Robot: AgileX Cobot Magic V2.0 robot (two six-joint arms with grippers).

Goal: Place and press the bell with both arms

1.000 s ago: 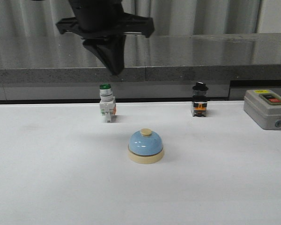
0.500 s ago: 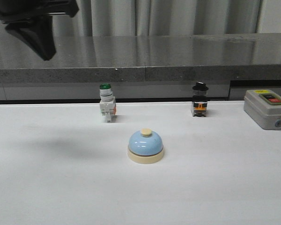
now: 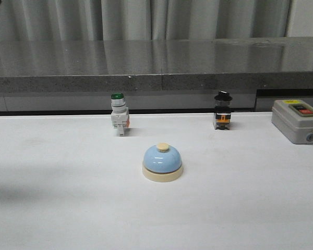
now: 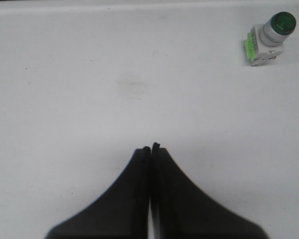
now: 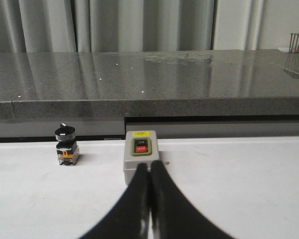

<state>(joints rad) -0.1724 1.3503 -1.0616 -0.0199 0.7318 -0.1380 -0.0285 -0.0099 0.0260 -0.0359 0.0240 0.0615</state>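
1. The bell [image 3: 162, 162] is sitting upright on the white counter [image 3: 68, 208], near the middle of the front view, with its cream button facing up.
2. The green-capped switch [image 3: 119, 121] is standing behind the bell and to the left; the black-knobbed switch [image 3: 223, 110] is standing behind it and to the right; the grey button box [image 3: 298, 121] is resting at the far right edge.
3. The left pincer [image 4: 151, 147] is hanging clenched over bare counter, its fingers pressed together and grasping nothing.
4. In the left wrist view, the green-capped switch [image 4: 270, 38] is showing near one corner, and a cream sliver at the frame edge is possibly the bell's base; this cannot be confirmed.
5. The right pincer [image 5: 149, 167] is clenched as well, grasping nothing, and is pointing at the grey button box [image 5: 142, 157], with the black-knobbed switch [image 5: 66, 145] beside it.
6. Neither pincer is appearing in the front view, so both are standing well apart from the bell.
7. Judged bearing: the bell is lying to the right of the left pincer and to the left of the right pincer.
8. The bell is round, so no long axis is constraining the approach.
9. Which arm is nearer cannot be told from these views
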